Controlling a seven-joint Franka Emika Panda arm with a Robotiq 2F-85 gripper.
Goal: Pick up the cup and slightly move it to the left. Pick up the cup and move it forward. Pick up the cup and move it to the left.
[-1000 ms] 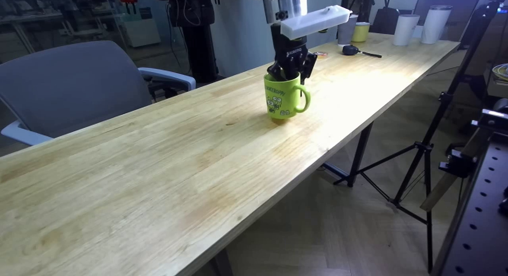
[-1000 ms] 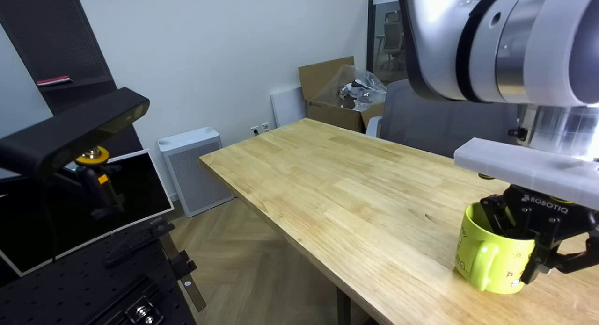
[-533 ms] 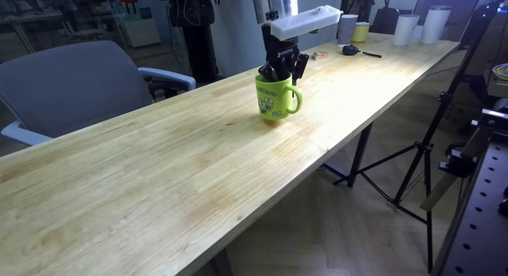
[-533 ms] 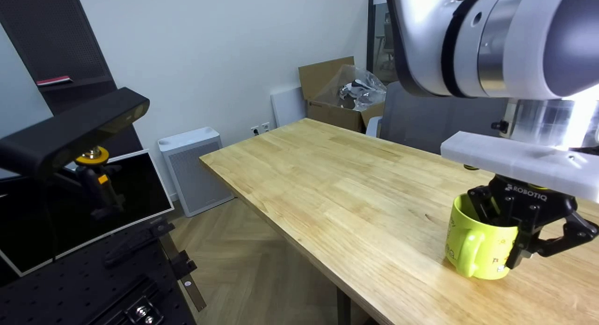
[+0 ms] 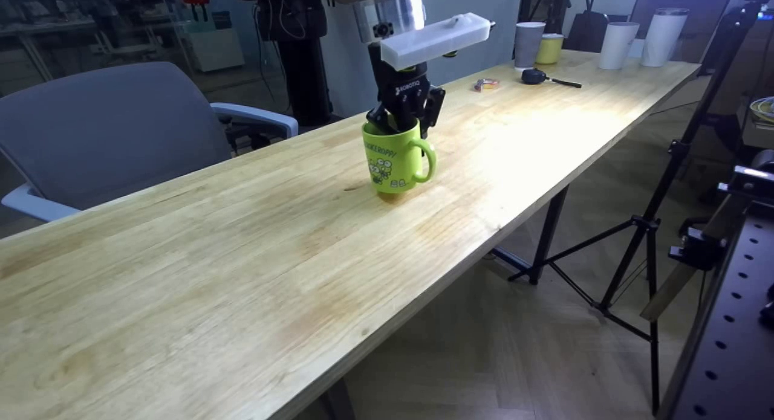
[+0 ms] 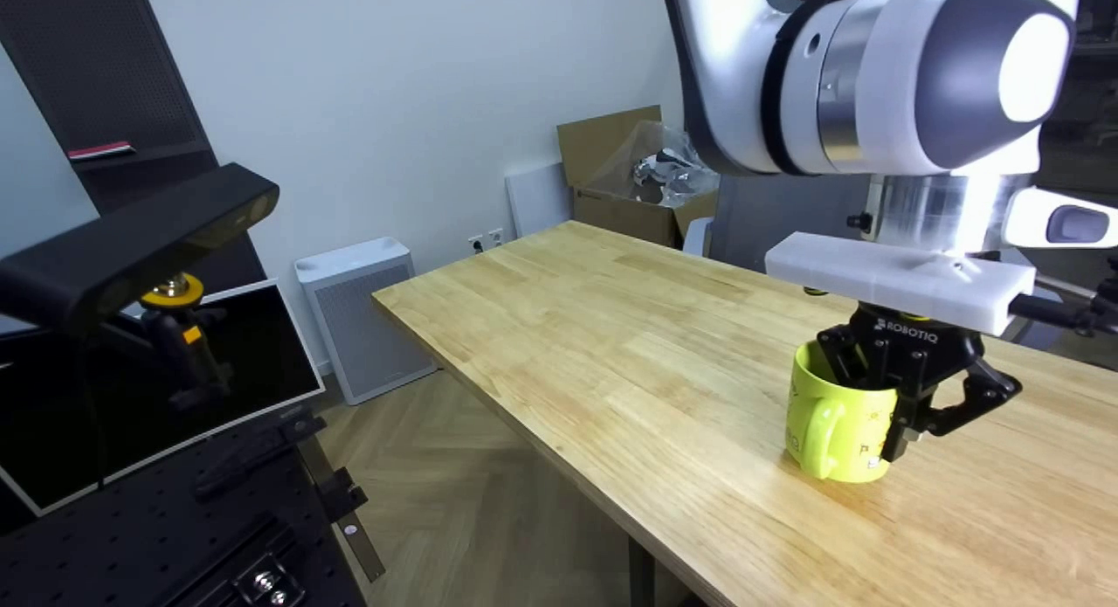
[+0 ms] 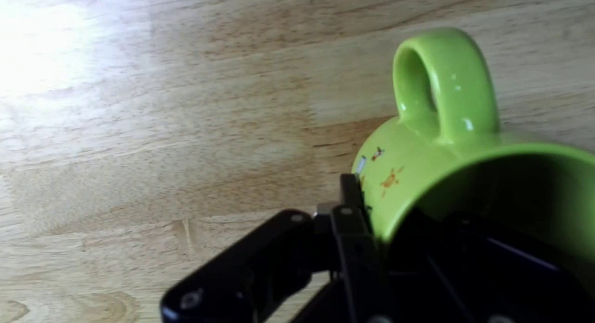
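Note:
The bright green cup [image 5: 390,166] stands upright at the tabletop or barely above it; I cannot tell whether a thin gap lies under its base. Printed figures and lettering show on its side, and its loop handle [image 6: 821,437] faces an exterior camera. My gripper [image 7: 377,232] is shut on the cup's wall in the wrist view, with the outer finger [image 7: 352,193] pressed along the outside. The other finger reaches down inside the cup, its tip hidden in the dark interior. Both exterior views show the gripper coming down from above over the rim.
A long wooden table [image 5: 242,269] carries everything. At its far end in an exterior view stand a grey cup [image 5: 528,45], a yellow-green cup [image 5: 549,49] and white tumblers [image 5: 618,45]. A black strapped object [image 5: 533,76] lies before them. A chair [image 5: 115,136] borders the table.
Cup and gripper have travelled together along the table, leftward in both exterior views, slightly nearer in one and farther back in the other. The grip on the wall stays the same.

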